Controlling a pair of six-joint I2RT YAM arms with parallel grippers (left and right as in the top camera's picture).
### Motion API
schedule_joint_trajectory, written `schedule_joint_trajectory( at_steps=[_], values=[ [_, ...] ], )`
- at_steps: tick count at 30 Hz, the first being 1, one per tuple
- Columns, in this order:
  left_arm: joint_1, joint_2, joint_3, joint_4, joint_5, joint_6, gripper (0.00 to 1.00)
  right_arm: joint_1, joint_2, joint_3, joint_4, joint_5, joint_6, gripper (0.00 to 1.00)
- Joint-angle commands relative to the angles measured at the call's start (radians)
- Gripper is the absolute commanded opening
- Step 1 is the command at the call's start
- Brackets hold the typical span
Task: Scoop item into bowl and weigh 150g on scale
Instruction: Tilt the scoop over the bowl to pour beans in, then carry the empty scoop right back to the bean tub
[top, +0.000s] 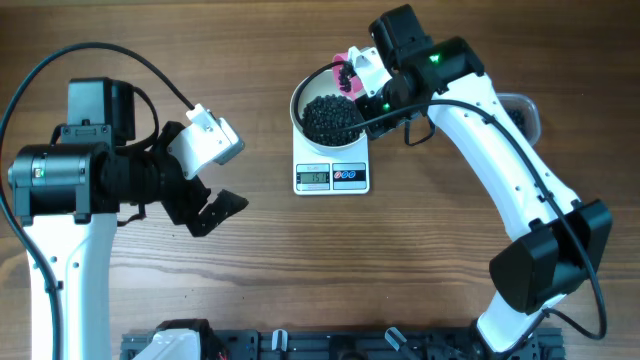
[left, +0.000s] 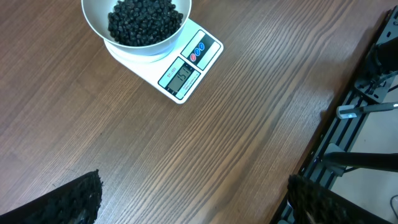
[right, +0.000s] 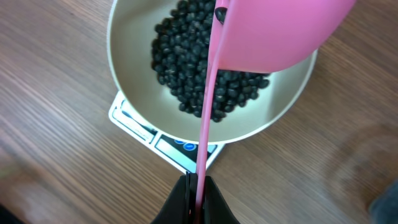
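Note:
The white bowl (top: 300, 100) stands on the white scale (top: 332, 177) and holds a heap of black beads (top: 332, 118). My right gripper (top: 378, 92) is shut on the thin handle of a pink scoop (top: 347, 68), which hangs tilted over the bowl's far rim. In the right wrist view the scoop's cup (right: 280, 31) covers part of the beads (right: 186, 68). The bowl (right: 134, 56) and scale (right: 134, 118) lie below it, and the right gripper (right: 198, 186) pinches the handle. My left gripper (top: 210, 205) is open and holds nothing, well left of the scale (left: 186, 71).
A clear plastic tub (top: 525, 110) shows partly under the right arm at the far right. A black rail (top: 330, 345) runs along the table's near edge, and it also shows in the left wrist view (left: 354, 112).

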Motion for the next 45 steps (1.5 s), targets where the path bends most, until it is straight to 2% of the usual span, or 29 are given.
schedule_joint_trajectory(
  at_steps=[1, 16, 23, 30, 38, 45],
  values=[
    [0.005, -0.010, 0.014, -0.001, 0.007, 0.010, 1.00, 0.006, -0.032, 0.023, 0.003, -0.080, 0.014, 0.04],
    [0.005, -0.010, 0.014, -0.001, 0.007, 0.010, 1.00, -0.012, -0.032, 0.023, 0.000, -0.167, 0.056, 0.04],
    [0.005, -0.010, 0.014, -0.001, 0.007, 0.010, 1.00, -0.103, -0.042, 0.023, -0.055, -0.167, 0.035, 0.04],
    [0.005, -0.010, 0.014, -0.001, 0.007, 0.010, 1.00, -0.240, -0.088, 0.023, -0.140, -0.152, -0.051, 0.04],
    [0.005, -0.010, 0.014, -0.001, 0.007, 0.010, 1.00, -0.370, -0.129, 0.023, -0.319, 0.122, -0.073, 0.04],
    [0.005, -0.010, 0.014, -0.001, 0.007, 0.010, 1.00, -0.418, -0.130, 0.019, -0.382, 0.305, -0.075, 0.04]
  ],
)
